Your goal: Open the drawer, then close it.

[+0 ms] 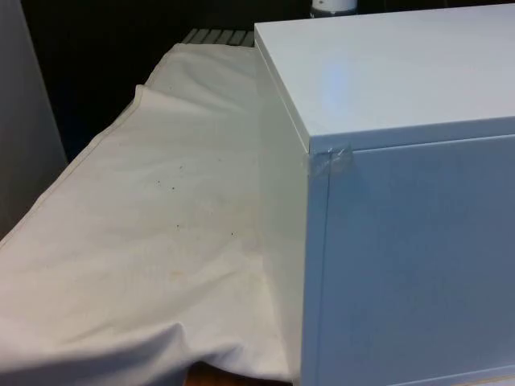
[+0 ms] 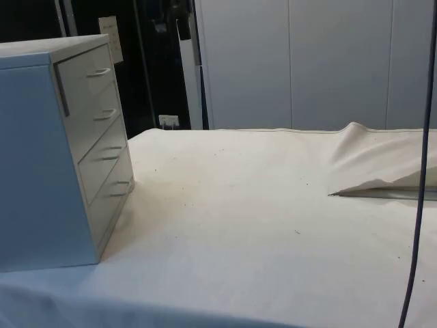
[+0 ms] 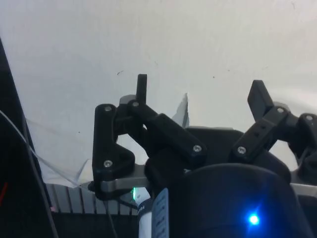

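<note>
1. The table [image 2: 273, 225], under a white cloth [image 1: 145, 241], carries everything; the cloth lies mostly flat, with a raised fold [image 2: 369, 164] near one edge in the side view and a few dark specks on it.
2. The chest of drawers [image 2: 41, 157] stands at one end of the table, near its edge. In the front view it turns a plain white panel and its top to the camera, with a piece of clear tape [image 1: 331, 163] at the upper corner.
3. In the side view its front shows four drawers: the top drawer [image 2: 89, 92], the two middle drawers [image 2: 102, 154] and the bottom drawer [image 2: 113, 198]. All four sit flush and closed, so nothing of their contents can be seen.
4. The gripper [image 3: 198, 99] hangs above bare cloth in the wrist view, its two fingers spread well apart and holding nothing.
5. Small metal handles [image 2: 97, 72] sit on the drawer fronts.
6. Judging by this, the task is at its start: no drawer is pulled out yet. The next move calls for bringing the spread fingers across to a handle, level with it, then closing round it to pull straight outward.
</note>
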You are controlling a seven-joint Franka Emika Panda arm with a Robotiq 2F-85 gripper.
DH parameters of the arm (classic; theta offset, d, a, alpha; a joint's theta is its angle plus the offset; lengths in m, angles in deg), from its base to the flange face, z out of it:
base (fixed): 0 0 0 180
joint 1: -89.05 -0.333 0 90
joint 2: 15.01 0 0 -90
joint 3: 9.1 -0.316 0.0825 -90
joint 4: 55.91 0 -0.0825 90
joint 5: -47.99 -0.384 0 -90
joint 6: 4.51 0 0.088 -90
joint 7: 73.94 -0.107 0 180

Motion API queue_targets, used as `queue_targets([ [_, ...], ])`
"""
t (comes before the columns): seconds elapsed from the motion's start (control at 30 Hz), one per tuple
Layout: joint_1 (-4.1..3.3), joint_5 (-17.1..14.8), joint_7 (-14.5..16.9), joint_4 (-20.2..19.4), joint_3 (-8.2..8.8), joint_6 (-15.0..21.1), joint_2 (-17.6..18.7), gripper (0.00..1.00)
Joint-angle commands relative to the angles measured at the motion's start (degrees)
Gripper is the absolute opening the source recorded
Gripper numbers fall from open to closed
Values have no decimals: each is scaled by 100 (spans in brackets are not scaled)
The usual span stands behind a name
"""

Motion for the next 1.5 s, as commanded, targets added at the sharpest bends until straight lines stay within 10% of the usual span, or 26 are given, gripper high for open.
queue_targets([
  [0.0,-6,6,-52,0,-11,0,0,100],
  [1.47,-57,6,-1352,269,-74,808,430,100],
])
